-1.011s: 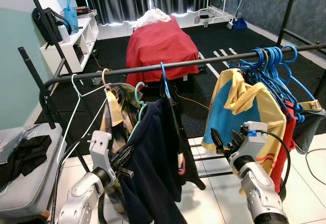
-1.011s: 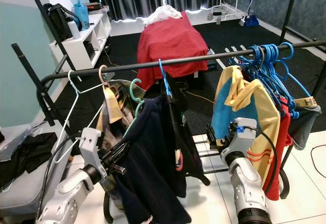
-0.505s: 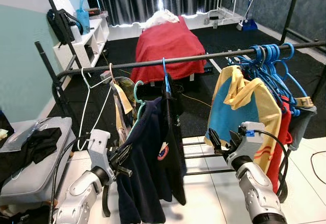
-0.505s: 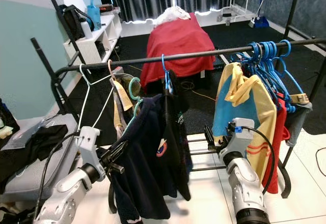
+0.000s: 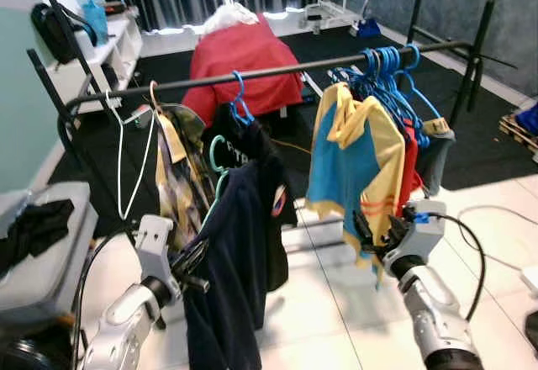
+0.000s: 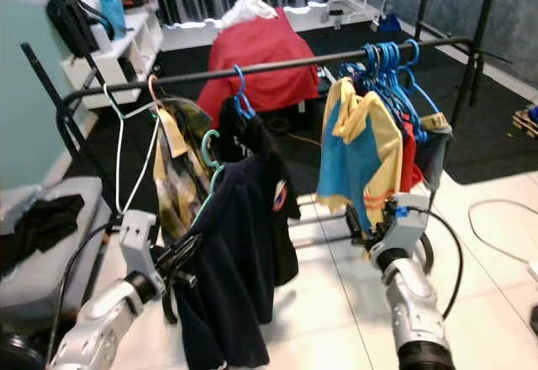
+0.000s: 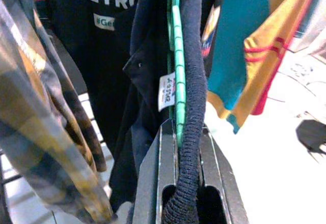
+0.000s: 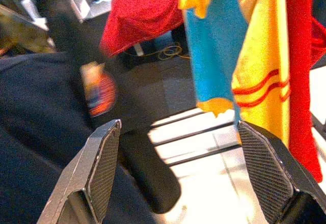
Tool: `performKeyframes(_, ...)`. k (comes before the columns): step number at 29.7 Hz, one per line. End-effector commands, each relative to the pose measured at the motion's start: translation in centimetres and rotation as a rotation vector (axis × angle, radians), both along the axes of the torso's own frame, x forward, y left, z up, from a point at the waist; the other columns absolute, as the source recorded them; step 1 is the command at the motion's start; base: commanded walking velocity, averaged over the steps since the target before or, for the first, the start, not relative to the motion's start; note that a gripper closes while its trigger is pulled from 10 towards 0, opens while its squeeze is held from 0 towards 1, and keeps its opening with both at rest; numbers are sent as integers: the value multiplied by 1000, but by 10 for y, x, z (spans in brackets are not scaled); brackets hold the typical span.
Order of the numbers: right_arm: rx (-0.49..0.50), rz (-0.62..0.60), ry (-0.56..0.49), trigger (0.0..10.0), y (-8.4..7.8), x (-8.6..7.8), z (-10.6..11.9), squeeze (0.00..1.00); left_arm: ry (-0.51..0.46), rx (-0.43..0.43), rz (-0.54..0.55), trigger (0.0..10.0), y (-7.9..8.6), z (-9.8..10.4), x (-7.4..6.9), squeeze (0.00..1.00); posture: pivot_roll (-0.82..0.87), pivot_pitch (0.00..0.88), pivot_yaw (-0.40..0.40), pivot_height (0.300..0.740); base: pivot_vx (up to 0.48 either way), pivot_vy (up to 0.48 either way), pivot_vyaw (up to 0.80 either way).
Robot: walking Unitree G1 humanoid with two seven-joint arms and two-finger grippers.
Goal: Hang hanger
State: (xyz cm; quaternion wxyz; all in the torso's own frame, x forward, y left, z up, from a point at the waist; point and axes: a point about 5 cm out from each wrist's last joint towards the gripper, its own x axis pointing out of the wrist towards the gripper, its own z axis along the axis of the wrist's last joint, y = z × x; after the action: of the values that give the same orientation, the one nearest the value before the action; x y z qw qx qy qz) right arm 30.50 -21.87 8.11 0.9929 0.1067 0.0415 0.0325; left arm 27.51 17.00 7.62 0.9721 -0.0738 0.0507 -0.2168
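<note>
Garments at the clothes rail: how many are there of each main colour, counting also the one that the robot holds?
Yellow-brown plaid: 1
Black: 1
Navy, on the teal hanger in the left gripper: 1
Yellow and blue: 1
Red: 1
Grey: 1
Total: 6

Ribbed green plastic hanger carries dark knit cloth garment; matt black metal rail.
</note>
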Motion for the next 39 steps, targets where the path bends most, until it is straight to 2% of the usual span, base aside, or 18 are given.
performKeyframes(1, 14, 17, 7, 10000, 5, 1, -2, 0, -38, 5, 0, 10000, 2, 7, 2, 0, -77, 0, 48, 740, -356, 0, 0)
performKeyframes(6, 6, 15, 9, 10000, 3, 1, -2, 0, -51, 10, -37, 10000, -6, 10, 5, 0, -91, 0, 51, 740, -360, 0, 0)
performKeyframes(27, -1, 13, 7, 10000, 0, 0, -1, 0, -60, 9, -72, 10000, -13, 12, 5, 0, -99, 0, 54, 740, -375, 0, 0)
performKeyframes(39, -3, 12, 8, 10000, 0, 0, -1, 0, -80, 46, -133, 10000, -23, 12, 9, 0, -94, 0, 57, 740, -317, 0, 0)
